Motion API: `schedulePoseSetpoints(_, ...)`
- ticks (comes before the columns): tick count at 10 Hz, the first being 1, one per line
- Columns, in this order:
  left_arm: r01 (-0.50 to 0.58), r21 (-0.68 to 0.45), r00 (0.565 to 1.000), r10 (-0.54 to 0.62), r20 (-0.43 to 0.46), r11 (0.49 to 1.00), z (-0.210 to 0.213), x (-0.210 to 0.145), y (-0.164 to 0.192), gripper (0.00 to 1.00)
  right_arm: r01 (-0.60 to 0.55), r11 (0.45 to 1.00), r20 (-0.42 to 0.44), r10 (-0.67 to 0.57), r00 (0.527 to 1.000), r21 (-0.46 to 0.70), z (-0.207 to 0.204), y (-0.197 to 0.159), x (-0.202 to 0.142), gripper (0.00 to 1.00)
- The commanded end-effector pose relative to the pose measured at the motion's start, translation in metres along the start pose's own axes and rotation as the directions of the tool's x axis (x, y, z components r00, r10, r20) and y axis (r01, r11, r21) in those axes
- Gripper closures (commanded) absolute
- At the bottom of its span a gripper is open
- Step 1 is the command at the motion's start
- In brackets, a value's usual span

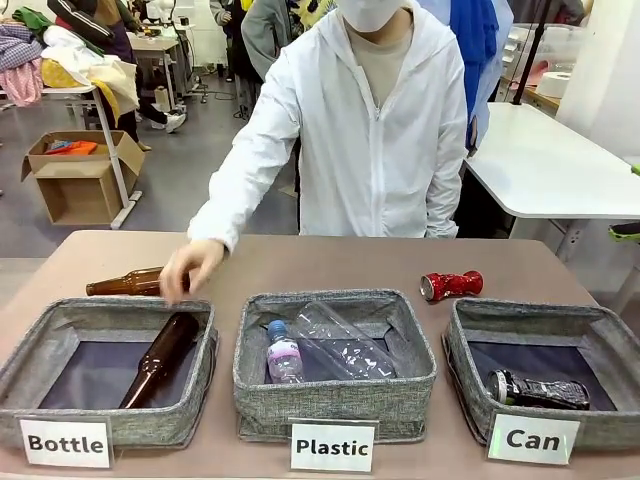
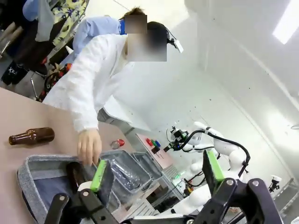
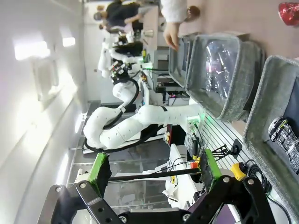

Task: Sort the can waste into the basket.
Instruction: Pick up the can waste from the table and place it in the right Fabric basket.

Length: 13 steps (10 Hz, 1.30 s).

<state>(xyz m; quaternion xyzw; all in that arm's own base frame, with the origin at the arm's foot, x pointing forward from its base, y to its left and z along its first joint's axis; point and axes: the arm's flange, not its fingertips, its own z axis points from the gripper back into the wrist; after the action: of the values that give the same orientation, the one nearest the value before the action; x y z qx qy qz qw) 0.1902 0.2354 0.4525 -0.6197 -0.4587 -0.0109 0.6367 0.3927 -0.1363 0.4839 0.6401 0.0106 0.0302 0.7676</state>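
Observation:
A crushed red can lies on the brown table just behind the grey basket signed "Can", at the right. A black-and-silver can lies on its side inside that basket. The right wrist view has the black can in the basket and the red can at the top corner. My right gripper is open and holds nothing, well off the table. My left gripper is open too, raised to the left of the "Bottle" bin, with the red can far beyond it.
A person in a white jacket stands at the far side, one hand over a brown bottle lying on the table. The "Bottle" bin holds another brown bottle. The "Plastic" bin holds clear bottles.

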Motion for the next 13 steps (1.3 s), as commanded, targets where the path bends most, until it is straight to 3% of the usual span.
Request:
schedulePoseSetpoints(1,0.039,-0.009,0.997,-0.040,-0.063,0.999,-0.028,-0.009,0.008,0.00,-0.012,1.000,0.008,0.012,1.000,0.004,-0.002,0.001,-0.003,0.00)
schedulePoseSetpoints(3,0.079,-0.020,0.976,-0.081,-0.203,0.997,-0.071,-0.005,-0.001,0.00,-0.012,1.000,0.008,0.012,1.000,0.004,-0.002,0.001,-0.003,0.00)
schedulePoseSetpoints(6,0.102,-0.023,0.859,-0.100,-0.503,0.994,-0.207,0.001,0.012,0.00,0.000,1.000,-0.001,0.000,1.000,0.000,0.000,0.000,0.000,0.00)
schedulePoseSetpoints(7,0.087,-0.029,0.815,-0.088,-0.573,0.996,-0.255,-0.005,0.022,0.00,-0.040,0.978,0.005,0.042,0.999,-0.205,-0.025,0.013,0.008,0.00)
schedulePoseSetpoints(8,0.066,-0.040,0.776,-0.076,-0.626,0.997,-0.286,-0.014,0.030,0.00,-0.078,0.924,-0.063,0.059,0.996,-0.374,-0.047,0.015,0.034,0.00)
schedulePoseSetpoints(9,0.026,-0.011,0.772,-0.027,-0.635,1.000,-0.307,-0.023,0.040,0.00,-0.094,0.811,-0.068,0.067,0.995,-0.577,-0.069,0.009,0.065,0.00)
schedulePoseSetpoints(10,0.092,-0.042,0.802,-0.099,-0.589,0.995,-0.269,-0.027,0.015,0.00,-0.094,0.686,-0.069,0.064,0.996,-0.721,-0.093,0.000,0.092,0.00)
schedulePoseSetpoints(12,0.092,-0.042,0.802,-0.099,-0.589,0.995,-0.269,-0.027,0.015,0.00,-0.117,0.499,-0.039,0.164,0.986,-0.859,-0.140,-0.024,0.143,0.00)
schedulePoseSetpoints(13,0.092,-0.042,0.802,-0.099,-0.589,0.995,-0.269,-0.027,0.015,0.00,-0.134,0.475,-0.049,0.187,0.981,-0.870,-0.163,-0.034,0.149,0.00)
